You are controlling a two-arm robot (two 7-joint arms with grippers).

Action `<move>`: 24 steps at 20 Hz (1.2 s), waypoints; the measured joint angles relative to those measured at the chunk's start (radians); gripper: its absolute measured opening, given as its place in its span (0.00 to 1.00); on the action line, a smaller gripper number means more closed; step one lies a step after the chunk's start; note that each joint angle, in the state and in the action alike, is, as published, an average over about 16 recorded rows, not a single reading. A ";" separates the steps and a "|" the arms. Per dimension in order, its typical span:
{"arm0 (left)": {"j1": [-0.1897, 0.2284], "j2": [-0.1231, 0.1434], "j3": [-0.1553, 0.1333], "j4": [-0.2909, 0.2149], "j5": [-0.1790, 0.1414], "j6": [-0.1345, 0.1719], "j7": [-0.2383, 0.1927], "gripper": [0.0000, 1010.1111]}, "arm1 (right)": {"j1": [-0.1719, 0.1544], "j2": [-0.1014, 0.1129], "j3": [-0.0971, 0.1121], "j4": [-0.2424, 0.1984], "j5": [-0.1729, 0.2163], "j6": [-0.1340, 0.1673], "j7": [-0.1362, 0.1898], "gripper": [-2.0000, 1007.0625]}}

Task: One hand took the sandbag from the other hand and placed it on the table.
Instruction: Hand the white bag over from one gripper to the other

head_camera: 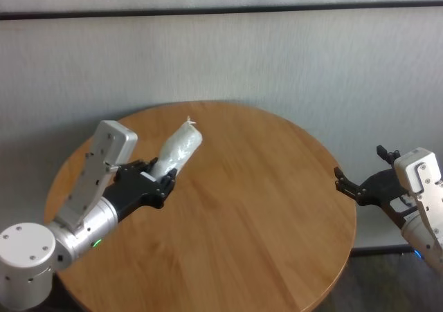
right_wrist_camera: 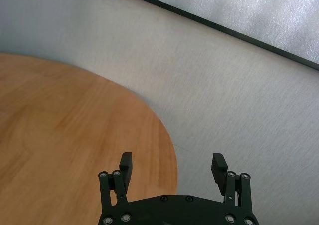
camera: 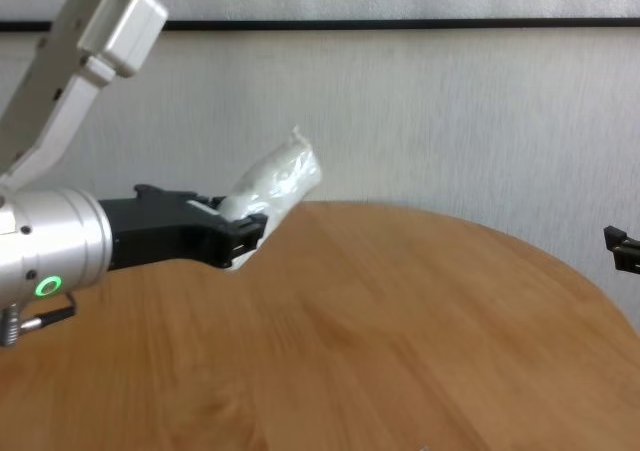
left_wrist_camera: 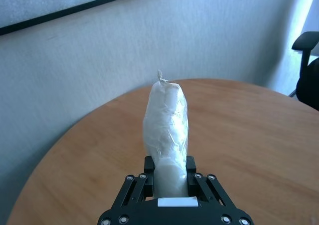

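My left gripper (head_camera: 160, 176), on the wrist with the green ring, is shut on the lower end of the white lumpy sandbag (head_camera: 178, 148). It holds the sandbag tilted up above the left part of the round wooden table (head_camera: 263, 208), twisted tip pointing away. The left wrist view shows the sandbag (left_wrist_camera: 166, 122) rising from between the fingers (left_wrist_camera: 190, 165). The chest view shows the sandbag (camera: 275, 186) off the tabletop. My right gripper (head_camera: 360, 182) is open and empty, just off the table's right edge; its fingers (right_wrist_camera: 126, 164) stand wide apart in the right wrist view.
A grey wall with a dark strip runs behind the table (camera: 420, 351). A dark office chair (left_wrist_camera: 308, 68) shows at the edge of the left wrist view. The table's edge (right_wrist_camera: 167, 150) lies under the right gripper.
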 joint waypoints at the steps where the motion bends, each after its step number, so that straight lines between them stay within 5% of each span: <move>1: -0.002 -0.003 0.002 -0.002 0.002 -0.005 -0.006 0.38 | 0.000 0.000 0.000 0.000 0.000 0.000 0.000 1.00; 24: 0.003 -0.039 -0.033 -0.007 -0.003 -0.062 -0.086 0.38 | 0.000 0.000 0.000 0.000 0.000 0.000 0.000 1.00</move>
